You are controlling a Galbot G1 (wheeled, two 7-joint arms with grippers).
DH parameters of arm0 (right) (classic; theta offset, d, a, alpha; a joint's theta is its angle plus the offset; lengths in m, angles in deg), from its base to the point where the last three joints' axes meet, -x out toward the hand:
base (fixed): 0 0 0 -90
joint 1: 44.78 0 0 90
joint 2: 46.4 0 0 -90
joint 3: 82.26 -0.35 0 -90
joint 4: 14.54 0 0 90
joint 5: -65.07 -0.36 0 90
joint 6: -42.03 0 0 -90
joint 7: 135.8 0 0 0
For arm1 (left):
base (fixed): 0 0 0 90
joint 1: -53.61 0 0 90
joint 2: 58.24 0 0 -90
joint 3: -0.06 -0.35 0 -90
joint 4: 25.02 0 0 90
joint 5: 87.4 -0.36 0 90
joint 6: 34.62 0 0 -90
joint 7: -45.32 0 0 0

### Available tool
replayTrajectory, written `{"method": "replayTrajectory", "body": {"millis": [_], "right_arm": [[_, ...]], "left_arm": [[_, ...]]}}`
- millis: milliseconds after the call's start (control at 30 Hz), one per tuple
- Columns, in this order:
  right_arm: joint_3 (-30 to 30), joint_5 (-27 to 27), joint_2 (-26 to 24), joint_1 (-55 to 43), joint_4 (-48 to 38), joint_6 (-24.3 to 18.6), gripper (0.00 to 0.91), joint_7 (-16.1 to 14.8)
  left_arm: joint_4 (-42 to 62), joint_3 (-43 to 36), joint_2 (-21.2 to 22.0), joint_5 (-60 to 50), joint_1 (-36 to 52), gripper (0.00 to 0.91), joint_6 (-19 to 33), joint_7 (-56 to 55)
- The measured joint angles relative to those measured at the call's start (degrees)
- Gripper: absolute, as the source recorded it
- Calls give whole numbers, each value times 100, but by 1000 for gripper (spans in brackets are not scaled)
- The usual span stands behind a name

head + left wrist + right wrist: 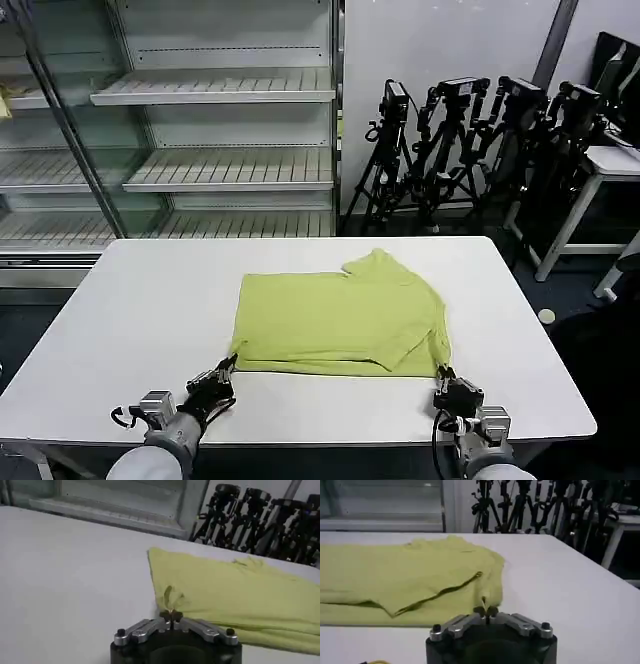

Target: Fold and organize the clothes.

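The lime yellow-green T-shirt [340,322] lies partly folded on the white table [130,330], with a sleeve pointing toward the far side. My left gripper [228,366] is shut on the shirt's near left corner, and a small pinch of fabric [171,600] rises between its tips [171,614]. My right gripper [443,378] is shut on the near right corner, where a fold of cloth [485,594] stands up from its tips [485,611]. Both corners sit close to the table's near edge.
Glass-fronted shelving [215,130] stands behind the table on the left. Several black tripods with cameras [470,150] stand behind it on the right, next to a white side table [605,170]. Bare tabletop lies on both sides of the shirt.
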Motion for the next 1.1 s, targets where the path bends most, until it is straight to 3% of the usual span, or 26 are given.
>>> {"method": "replayTrajectory", "body": {"millis": [333,367,400,433,467,533,567,1100], "right_arm": [[-170,305,-54,872,655,-92,0,-88],[-169,336,-52,965,693,-95,846,-95],[-169,366,-47,1052,731,-95,907,-97],[-170,405,-46,1138,783,-91,907,-101],[-173,439,-53,1206,834,-80,907,-111],[-200,499,-71,1331,919,-62,907,-134],[-218,516,-84,1400,960,-55,907,-150],[-670,409,-331,1435,1396,98,907,-206]], "left_arm": [[-685,215,97,-263,-784,20,-6,-83],[-758,239,119,-316,-879,20,-1,-101],[-820,258,144,-372,-975,20,6,-116],[-888,283,169,-443,-1084,40,9,-131],[-951,304,186,-505,-1179,353,12,-141],[-1056,347,195,-604,-1375,877,14,-152],[-1087,369,193,-650,-1465,907,12,-152],[-1601,834,-22,-1127,-1996,907,-114,-213]]}}
